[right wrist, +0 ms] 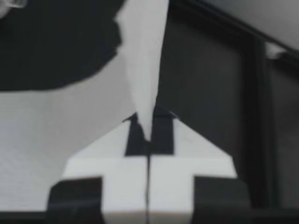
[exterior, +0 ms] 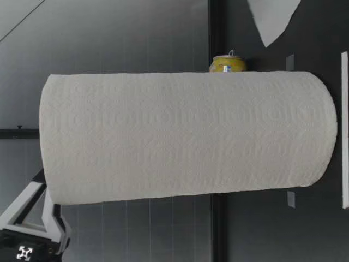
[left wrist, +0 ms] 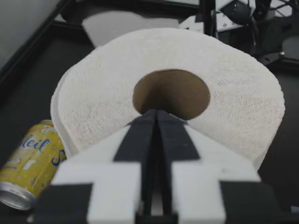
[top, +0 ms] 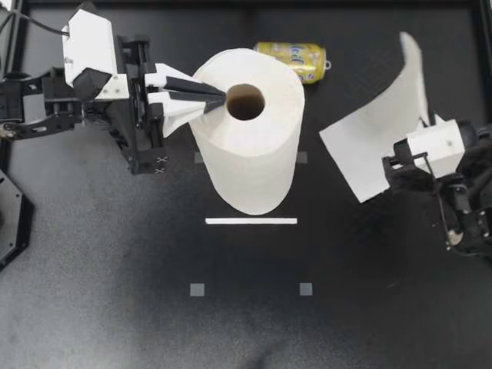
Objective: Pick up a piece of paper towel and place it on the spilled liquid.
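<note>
Evidently the tearing is done: my right pincer [top: 401,159] is clamped tight on a loose sheet of paper towel [top: 369,131]. The sheet hangs clear of the counter [top: 115,292] at about three o'clock from the roll [top: 246,161] and does not touch it. The right wrist view shows the sheet's edge nipped between the two closed fingers, so the grip looks firm enough for carrying.

My left pincer [top: 219,98] comes in from ten o'clock with its fingers pressed together and nothing between them. Its tips rest on the roll's top at the rim of the cardboard core. I judge it sits there to pin the upright roll so it neither topples nor drags.

A yellow can [top: 292,60] lies on its side at twelve o'clock, just behind the roll, and is probably the spill's source. The liquid itself I cannot make out on the dark surface, so the sheet's target is uncertain; near the can's mouth seems likeliest.
</note>
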Robot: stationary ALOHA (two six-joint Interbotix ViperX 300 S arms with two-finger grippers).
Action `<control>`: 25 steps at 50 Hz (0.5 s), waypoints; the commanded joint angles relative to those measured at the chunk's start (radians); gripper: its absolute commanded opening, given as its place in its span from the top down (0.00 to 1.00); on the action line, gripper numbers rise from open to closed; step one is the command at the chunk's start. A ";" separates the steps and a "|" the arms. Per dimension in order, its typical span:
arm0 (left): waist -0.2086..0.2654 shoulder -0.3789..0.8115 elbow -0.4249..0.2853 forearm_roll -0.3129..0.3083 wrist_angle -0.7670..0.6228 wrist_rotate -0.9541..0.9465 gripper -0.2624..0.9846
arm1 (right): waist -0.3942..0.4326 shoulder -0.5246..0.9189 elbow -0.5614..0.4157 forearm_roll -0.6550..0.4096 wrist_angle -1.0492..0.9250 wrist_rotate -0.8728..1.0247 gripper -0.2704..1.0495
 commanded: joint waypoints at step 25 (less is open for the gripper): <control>0.009 -0.003 0.049 -0.003 -0.064 -0.026 0.71 | -0.531 -0.084 0.044 -0.417 -0.528 0.006 0.86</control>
